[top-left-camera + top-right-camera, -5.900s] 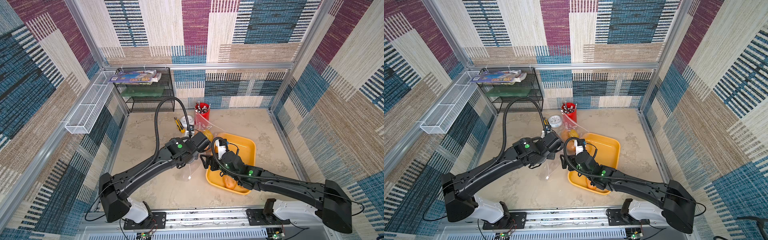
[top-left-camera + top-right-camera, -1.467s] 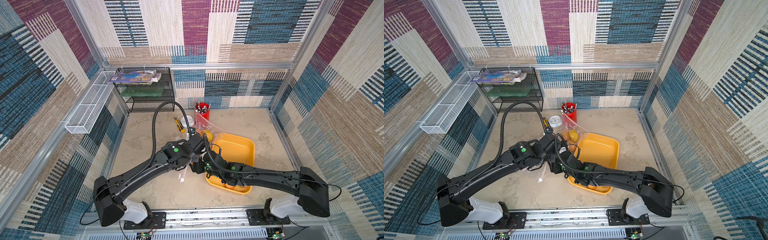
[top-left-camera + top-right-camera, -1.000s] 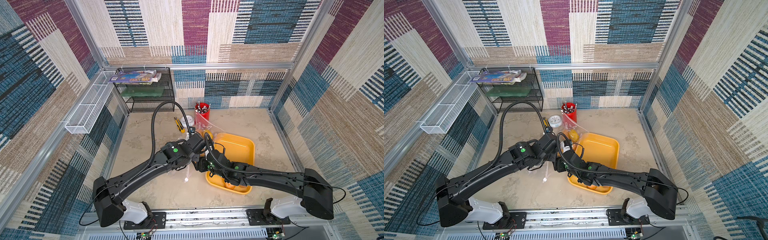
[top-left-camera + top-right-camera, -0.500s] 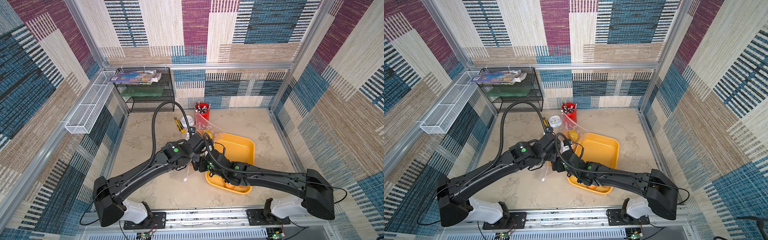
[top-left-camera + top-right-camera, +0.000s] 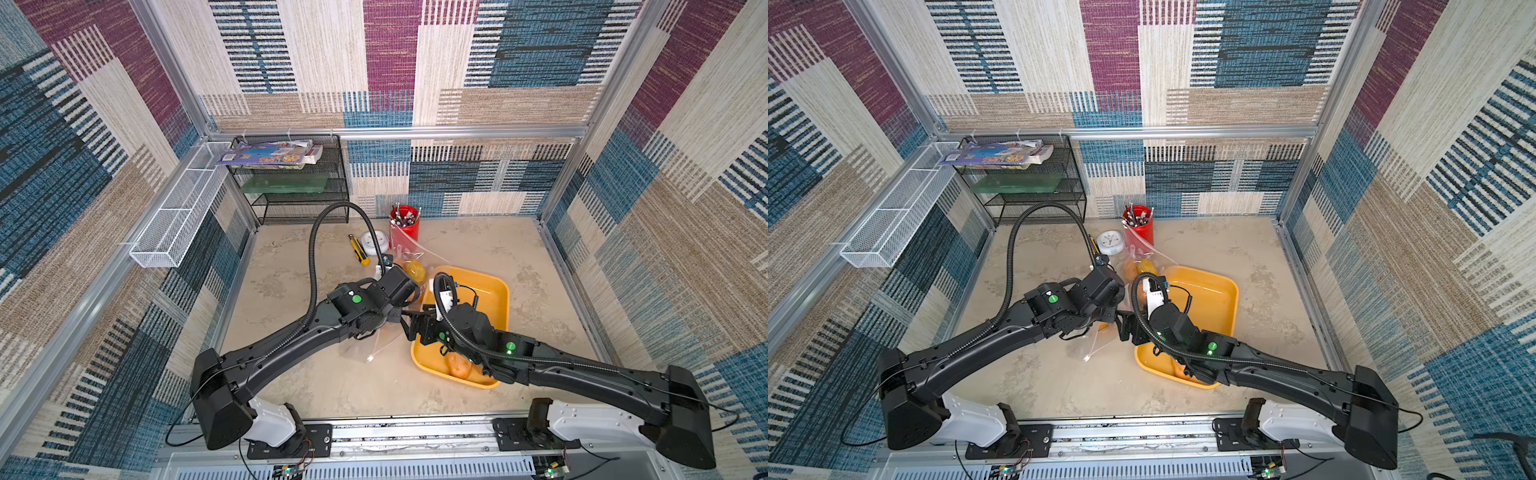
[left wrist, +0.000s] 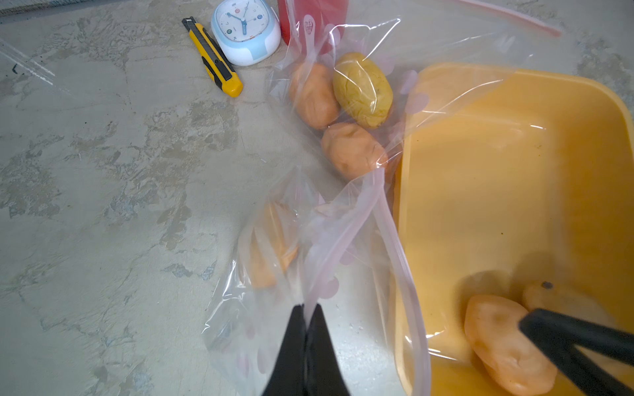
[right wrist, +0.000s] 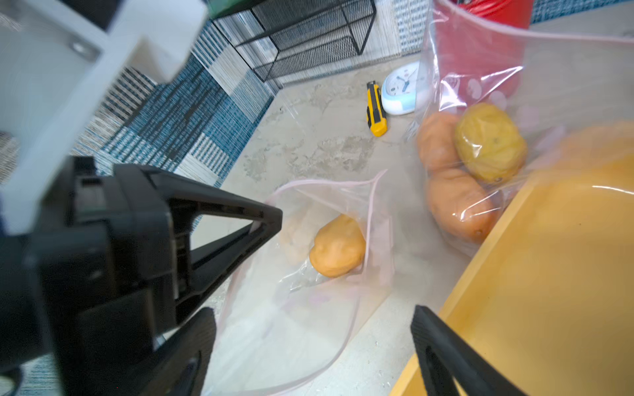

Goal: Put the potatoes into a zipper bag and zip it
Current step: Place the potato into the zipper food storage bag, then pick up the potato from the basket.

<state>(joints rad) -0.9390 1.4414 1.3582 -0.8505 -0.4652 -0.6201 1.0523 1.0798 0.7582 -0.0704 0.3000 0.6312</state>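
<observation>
The left gripper [image 6: 307, 308] pinches the rim of the clear plastic zipper bag [image 6: 274, 274] beside the yellow plastic tray [image 6: 497, 171]; 1 tan-orange oval potato [image 7: 338, 247] sits inside. The right gripper [image 7: 312, 319] gapes empty above the bag, and 2 potatoes [image 6: 504, 346] lie in the tray.

Robot lab cell: alu-frame [image 5: 457, 132] booth w/ patchwork fabric walls [image 5: 386, 45], 2 arms [image 5: 291, 345] bolted to rail [image 5: 415, 432] at bottom edge.

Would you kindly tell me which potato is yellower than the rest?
The yellow potato in the clear bag near the clock; all others are orange-tan.
</observation>
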